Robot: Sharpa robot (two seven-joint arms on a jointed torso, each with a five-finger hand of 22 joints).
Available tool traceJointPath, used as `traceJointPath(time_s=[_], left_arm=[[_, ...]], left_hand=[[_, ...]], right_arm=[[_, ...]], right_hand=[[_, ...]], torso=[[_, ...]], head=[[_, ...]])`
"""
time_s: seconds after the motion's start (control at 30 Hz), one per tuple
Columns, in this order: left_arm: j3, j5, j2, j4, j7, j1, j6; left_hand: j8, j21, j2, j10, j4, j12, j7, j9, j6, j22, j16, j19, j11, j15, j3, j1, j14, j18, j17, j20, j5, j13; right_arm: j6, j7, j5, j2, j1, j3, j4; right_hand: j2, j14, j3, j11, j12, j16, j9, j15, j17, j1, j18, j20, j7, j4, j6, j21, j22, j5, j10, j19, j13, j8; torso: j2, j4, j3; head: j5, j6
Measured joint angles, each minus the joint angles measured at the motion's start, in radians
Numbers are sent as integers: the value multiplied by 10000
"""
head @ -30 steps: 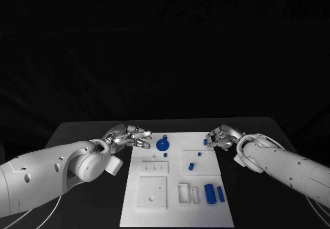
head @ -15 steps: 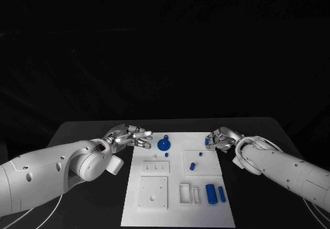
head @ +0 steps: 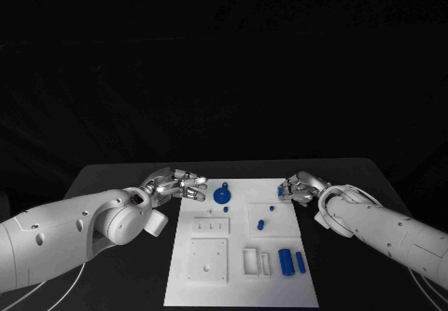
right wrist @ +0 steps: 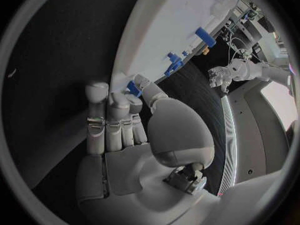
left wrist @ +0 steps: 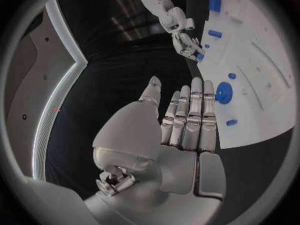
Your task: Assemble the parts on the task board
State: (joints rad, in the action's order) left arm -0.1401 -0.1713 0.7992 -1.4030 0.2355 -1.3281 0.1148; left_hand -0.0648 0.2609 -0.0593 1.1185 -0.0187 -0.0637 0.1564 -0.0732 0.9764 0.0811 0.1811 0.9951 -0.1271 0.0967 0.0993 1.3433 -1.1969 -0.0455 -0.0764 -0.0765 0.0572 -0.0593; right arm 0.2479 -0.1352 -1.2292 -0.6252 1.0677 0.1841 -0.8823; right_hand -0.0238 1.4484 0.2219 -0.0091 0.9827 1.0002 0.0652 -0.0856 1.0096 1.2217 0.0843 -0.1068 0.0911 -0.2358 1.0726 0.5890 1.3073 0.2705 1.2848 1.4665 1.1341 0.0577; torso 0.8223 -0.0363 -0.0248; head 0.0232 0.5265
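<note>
The white task board (head: pixel 241 288) lies in the middle of the black table. My right hand (head: pixel 300 187) is at its far right edge, thumb and fingertips closed round a small blue part (head: pixel 281 192) that sits on the board; the same part (right wrist: pixel 132 89) shows between thumb and fingers in the right wrist view. My left hand (head: pixel 177 183) hovers by the far left edge with fingers apart, holding nothing. A round blue part (head: pixel 222 195) lies just right of it, also seen as the blue disc (left wrist: pixel 223 91).
Small blue pegs (head: pixel 272 208) (head: pixel 260 225) stand on a raised square plate. Two blue cylinders (head: pixel 285 262) (head: pixel 300 262) lie at the near right beside a white frame (head: pixel 250 262). A slotted plate (head: pixel 211 227) and a square plate (head: pixel 208 260) occupy the left side.
My right hand has edged slightly left, closing in on the small blue part. The left hand has hardly moved.
</note>
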Motion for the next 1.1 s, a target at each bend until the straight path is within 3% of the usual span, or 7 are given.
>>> traceJointPath(time_s=[0.33, 0.83, 1.0, 1.1], left_arm=[[3, -5, -1, 8, -20, 1, -40], [0, -14, -4, 17, -66, 3, -103], [0, -26, -10, 71, -89, 3, -108], [0, -52, -7, 102, -127, 3, -105]], left_hand=[[0, 0, -39, -37, 0, 0, 3, -9, 2, 0, -39, 0, -37, 0, 0, -39, 0, 0, 0, 0, 0, 0], [0, 0, -39, -37, 0, 0, 4, -8, 4, 0, -39, 0, -37, 0, 0, -39, 0, 0, 0, 0, 0, 0], [0, 0, -39, -37, 0, 0, 4, -8, 4, 0, -39, 20, -37, -4, 0, -39, -4, -1, -6, -20, 0, 0], [0, 44, -75, -23, 0, 0, 4, -8, 4, 40, 184, 172, -23, -123, 0, -3, -209, -1, -76, 55, 0, 0]], right_arm=[[63, -24, 26, 41, -20, -2, -10], [215, -31, 39, 73, -62, -3, -50], [331, 55, 39, -24, -99, -20, -288], [406, 144, 37, -136, -94, -21, -503]], right_hand=[[94, -1, 341, -36, 6, 37, -7, 0, 18, -15, 1, 0, -86, 71, 643, 54, 0, -460, -36, 0, 31, -1], [93, -1, 393, -35, 6, 37, -4, 0, 60, -13, 0, 0, -137, 124, 693, 54, 7, -460, -35, 0, 48, 11], [136, -1, 448, -71, 6, 37, -4, 0, 70, -57, 0, 0, -150, 179, 706, 54, 6, -365, 2, 0, 47, 9], [136, -1, 490, -71, 6, 37, -5, 0, 82, -57, 1, 0, -150, 221, 706, 54, 6, -322, 2, 0, 47, 6]], torso=[[-1, -5, -8], [-2, 0, -17], [-7, 2, -22], [-12, 2, -21]], head=[[14, 1], [25, -24], [46, -13], [58, -13]])
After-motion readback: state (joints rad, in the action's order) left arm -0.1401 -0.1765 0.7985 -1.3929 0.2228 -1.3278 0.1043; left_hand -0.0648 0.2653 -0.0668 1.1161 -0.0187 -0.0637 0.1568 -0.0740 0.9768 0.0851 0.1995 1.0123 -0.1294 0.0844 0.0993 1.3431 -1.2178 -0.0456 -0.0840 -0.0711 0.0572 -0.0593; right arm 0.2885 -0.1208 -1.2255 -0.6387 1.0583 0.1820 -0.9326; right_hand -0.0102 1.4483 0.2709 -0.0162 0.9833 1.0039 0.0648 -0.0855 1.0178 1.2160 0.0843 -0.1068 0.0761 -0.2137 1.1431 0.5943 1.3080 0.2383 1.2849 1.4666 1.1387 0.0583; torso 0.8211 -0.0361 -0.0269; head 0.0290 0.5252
